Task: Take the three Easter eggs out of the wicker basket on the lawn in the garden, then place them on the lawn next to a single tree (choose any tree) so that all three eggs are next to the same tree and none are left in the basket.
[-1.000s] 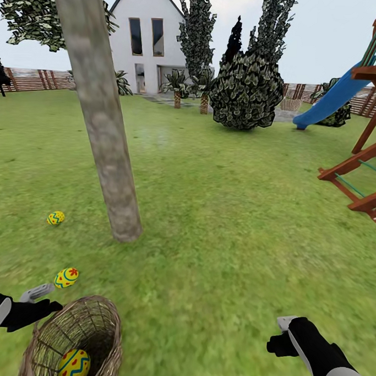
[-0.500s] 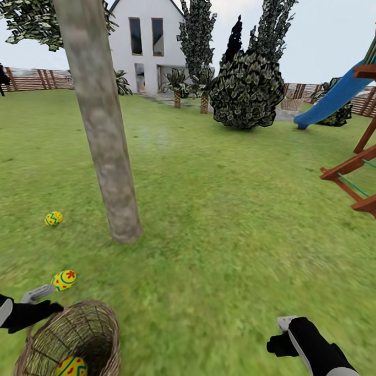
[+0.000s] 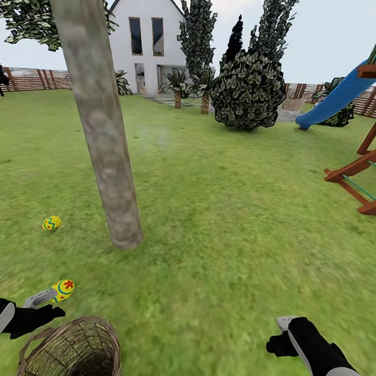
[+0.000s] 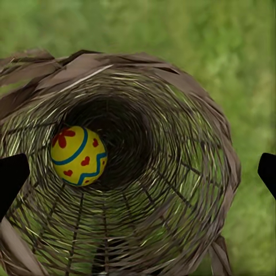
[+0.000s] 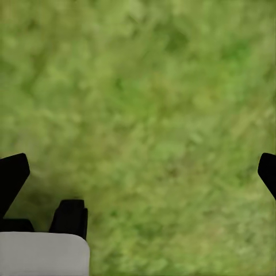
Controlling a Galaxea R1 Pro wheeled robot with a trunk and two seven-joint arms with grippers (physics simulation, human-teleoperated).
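Left wrist view: left hand [image 4: 138, 172] spread wide, aimed straight into wicker basket [image 4: 190, 132], where 1 egg [image 4: 78, 155] lies at frame's left; right hand [image 5: 138, 167] released over lawn [image 5: 149, 98].

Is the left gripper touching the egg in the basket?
Apart. In the left wrist view the egg lies deep in the wicker basket, with both fingertips spread wide at the edges.

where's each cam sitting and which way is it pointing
Head: on the robot's head, looking forward and down at trunk, lawn, both arms.
Left wrist: near left gripper, looking into basket at egg; fingertips show.
Right wrist: near right gripper, facing grass; fingertips show.
Shared: head and left wrist both see the basket.
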